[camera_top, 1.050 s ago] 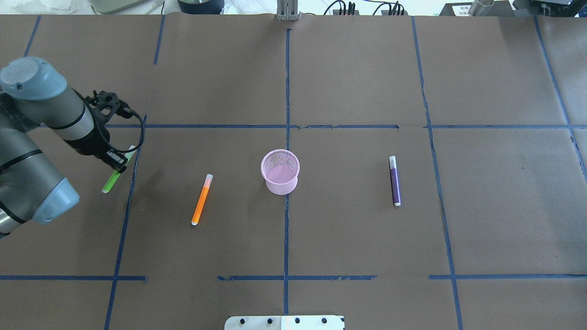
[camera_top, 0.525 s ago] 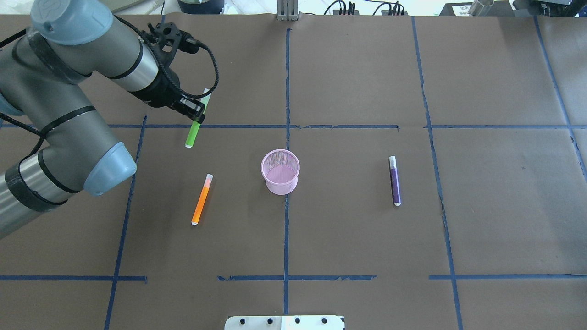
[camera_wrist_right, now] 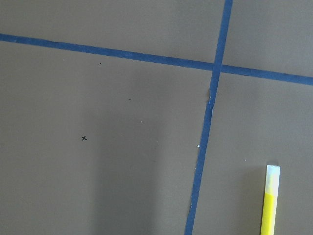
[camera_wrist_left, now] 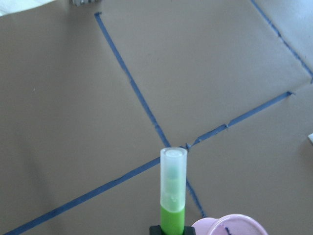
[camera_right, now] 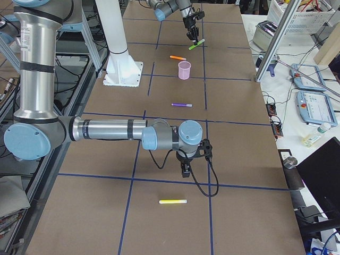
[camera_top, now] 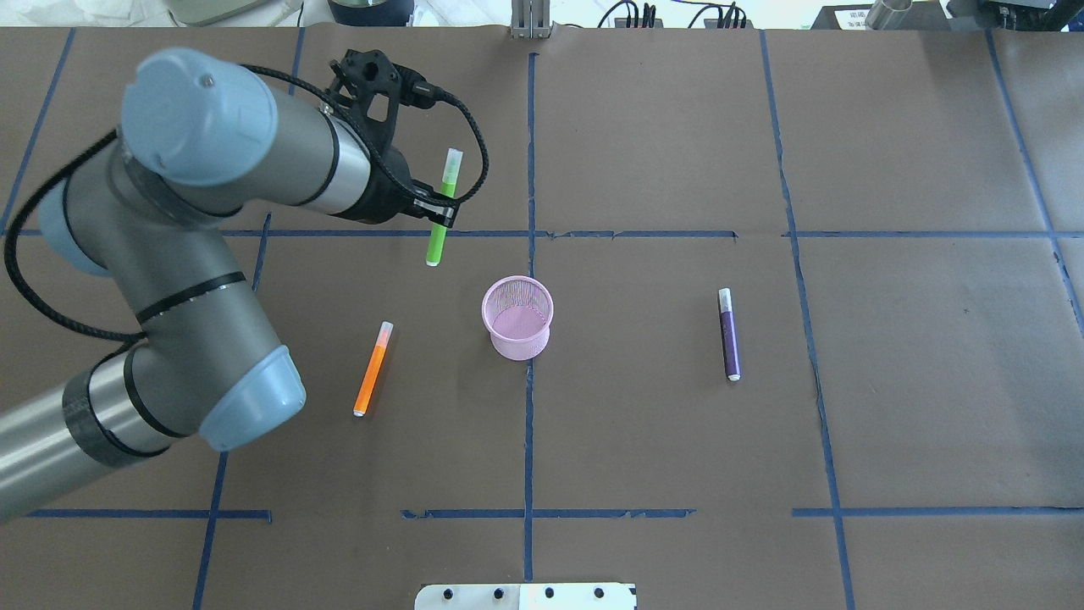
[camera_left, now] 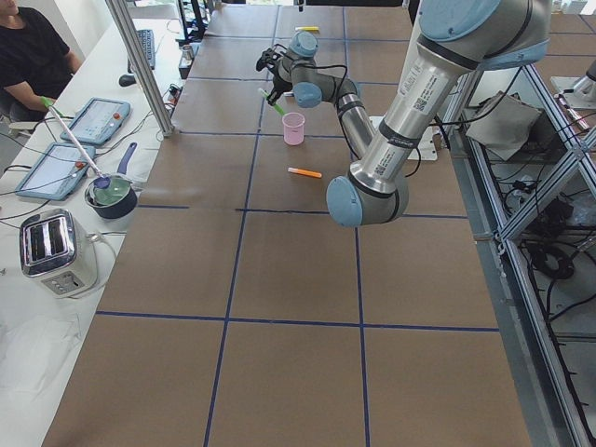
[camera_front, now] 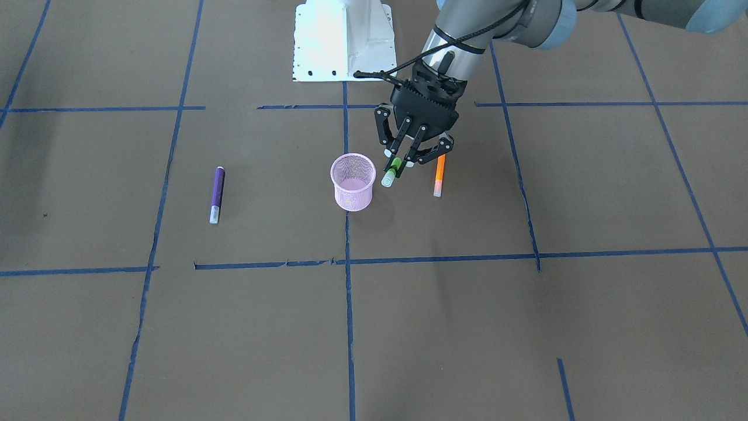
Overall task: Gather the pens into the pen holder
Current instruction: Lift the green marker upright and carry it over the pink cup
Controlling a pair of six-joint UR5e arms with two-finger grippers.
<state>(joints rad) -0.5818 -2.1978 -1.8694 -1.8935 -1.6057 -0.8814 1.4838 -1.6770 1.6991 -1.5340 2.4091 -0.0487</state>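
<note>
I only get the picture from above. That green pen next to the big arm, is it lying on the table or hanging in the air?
Observer: In the air. The front camera shows the left gripper shut on the green pen, which is lifted clear of the table close to the pink cup.
Visitor: Is anything outside my picture?
Observer: Yes. The right-side camera shows a yellow pen lying on the table near the right gripper.
</note>
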